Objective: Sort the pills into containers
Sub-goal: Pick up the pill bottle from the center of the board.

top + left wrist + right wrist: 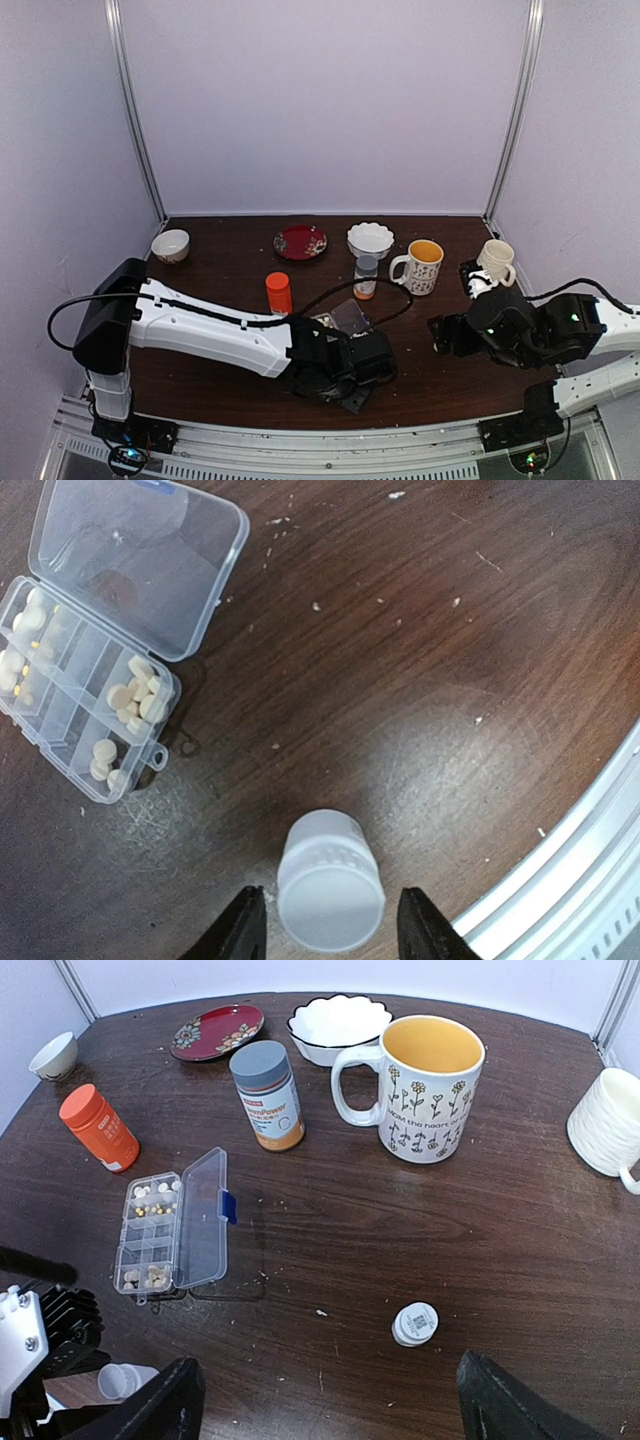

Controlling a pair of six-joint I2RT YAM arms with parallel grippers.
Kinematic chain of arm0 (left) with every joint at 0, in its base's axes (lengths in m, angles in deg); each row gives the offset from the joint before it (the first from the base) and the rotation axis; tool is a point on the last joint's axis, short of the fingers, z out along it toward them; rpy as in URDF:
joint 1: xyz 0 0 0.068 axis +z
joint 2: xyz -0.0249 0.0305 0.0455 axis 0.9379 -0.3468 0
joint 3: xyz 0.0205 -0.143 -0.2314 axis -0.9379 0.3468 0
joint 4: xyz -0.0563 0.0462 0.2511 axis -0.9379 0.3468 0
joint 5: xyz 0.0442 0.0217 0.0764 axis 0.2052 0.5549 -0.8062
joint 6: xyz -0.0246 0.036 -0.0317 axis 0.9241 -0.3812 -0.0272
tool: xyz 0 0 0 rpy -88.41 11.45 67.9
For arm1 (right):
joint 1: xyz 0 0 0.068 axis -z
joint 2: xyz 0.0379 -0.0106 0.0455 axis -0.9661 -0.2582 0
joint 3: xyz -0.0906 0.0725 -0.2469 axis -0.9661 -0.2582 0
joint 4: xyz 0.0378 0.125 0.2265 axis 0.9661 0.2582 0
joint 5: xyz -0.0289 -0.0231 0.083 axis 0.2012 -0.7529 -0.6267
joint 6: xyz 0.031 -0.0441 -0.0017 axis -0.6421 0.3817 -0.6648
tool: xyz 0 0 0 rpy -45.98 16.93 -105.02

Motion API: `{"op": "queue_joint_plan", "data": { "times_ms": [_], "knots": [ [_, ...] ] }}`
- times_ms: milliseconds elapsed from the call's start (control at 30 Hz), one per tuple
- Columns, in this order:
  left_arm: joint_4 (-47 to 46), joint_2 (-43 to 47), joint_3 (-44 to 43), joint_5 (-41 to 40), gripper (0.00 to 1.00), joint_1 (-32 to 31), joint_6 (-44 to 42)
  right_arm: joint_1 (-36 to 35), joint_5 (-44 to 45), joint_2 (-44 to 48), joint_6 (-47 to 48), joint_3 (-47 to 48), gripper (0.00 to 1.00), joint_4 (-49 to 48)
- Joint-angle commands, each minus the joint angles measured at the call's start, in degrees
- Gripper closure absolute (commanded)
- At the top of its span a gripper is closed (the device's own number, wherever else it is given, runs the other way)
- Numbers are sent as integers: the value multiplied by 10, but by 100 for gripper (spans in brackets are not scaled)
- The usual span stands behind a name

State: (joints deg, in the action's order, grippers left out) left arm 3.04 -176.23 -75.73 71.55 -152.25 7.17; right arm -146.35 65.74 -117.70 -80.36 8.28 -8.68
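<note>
From above and behind, you see the whole counter; left wrist looks down close by the pill box, right wrist shares it from farther off.

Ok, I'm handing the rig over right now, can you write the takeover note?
Left gripper: open, fingers either side of an upright small white bottle near the table's front edge, not touching it yet.
Right gripper: open, empty; a second white bottle sits on the table ahead.
Pill box: lid open, pills in several cells.
Left: probably grip that bottle and sort its contents; some cells look empty.
</note>
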Motion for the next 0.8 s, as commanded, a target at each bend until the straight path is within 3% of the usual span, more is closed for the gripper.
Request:
{"op": "queue_joint_plan", "data": {
  "times_ms": [0,133,400,533,600,767],
  "knots": [
    [6,-11,-27,-18,52,0,-3,3,-1,13,4,11,9,-3],
    [32,-26,-51,-31,50,0,-8,3,-5,21,4,10,9,-4],
    [49,-33,-61,-40,60,-1,-10,3,-9,30,1,7,9,-3],
    [50,-35,-62,-36,44,-4,-13,3,-13,28,2,6,9,-4],
    [50,-37,-63,-34,42,-6,-14,4,-14,26,3,5,9,-5],
    [50,-43,-66,-33,57,-6,-12,3,-20,22,3,5,9,-10]
  ]
}}
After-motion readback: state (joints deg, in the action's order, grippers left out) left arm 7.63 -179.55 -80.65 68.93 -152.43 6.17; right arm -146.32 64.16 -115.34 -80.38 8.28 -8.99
